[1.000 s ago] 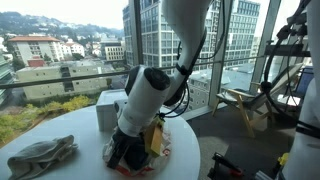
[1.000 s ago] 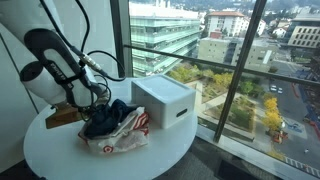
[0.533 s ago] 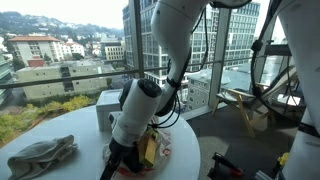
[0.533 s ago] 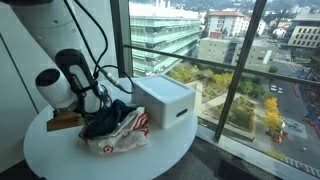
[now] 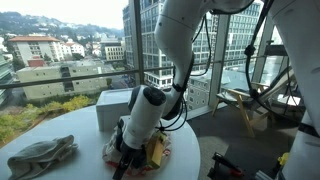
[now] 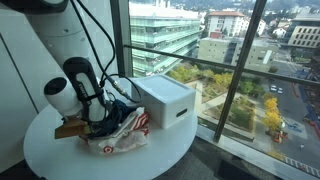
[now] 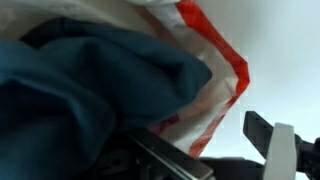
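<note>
The claw (image 7: 210, 148) is seen released, jaws spread wide, held low against the dark blue cloth (image 7: 90, 90). That cloth is heaped on a red-and-white plastic bag (image 6: 128, 136), near the middle of the round tabletop (image 6: 60, 158). A white box (image 6: 165, 100) is set just behind the bag, a wooden block (image 6: 68, 129) is seen fixed to the claw, and a grey rag (image 5: 42, 157) is spotted well apart.

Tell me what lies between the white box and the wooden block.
A blue cloth heaped on a red-and-white bag, with the open hand down over the cloth. An exterior view shows this best.
</note>
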Robot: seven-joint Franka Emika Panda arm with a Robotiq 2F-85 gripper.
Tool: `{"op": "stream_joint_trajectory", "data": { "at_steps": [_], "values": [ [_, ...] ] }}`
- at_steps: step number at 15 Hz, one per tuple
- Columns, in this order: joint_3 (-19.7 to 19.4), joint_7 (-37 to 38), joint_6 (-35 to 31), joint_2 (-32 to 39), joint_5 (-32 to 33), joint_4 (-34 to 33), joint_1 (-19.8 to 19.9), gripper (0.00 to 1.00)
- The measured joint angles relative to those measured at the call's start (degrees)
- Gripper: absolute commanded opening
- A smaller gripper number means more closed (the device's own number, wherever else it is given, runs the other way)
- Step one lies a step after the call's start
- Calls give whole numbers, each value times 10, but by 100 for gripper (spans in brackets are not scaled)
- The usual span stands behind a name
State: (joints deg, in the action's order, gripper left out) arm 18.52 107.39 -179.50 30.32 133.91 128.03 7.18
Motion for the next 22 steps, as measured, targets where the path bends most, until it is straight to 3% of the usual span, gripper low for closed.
{"op": "stream_joint_trajectory", "data": {
  "at_steps": [1,2,4,13,17,22],
  "values": [
    [-5,0,6,0,0,2,-4,96],
    [-9,-1,10,0,0,4,-8,74],
    [-14,-3,17,1,0,5,-16,70],
    [-11,-7,46,3,1,5,-22,2],
    [32,17,30,3,19,-2,14,0],
    [170,62,-8,-11,68,-15,146,0]
  ]
}}
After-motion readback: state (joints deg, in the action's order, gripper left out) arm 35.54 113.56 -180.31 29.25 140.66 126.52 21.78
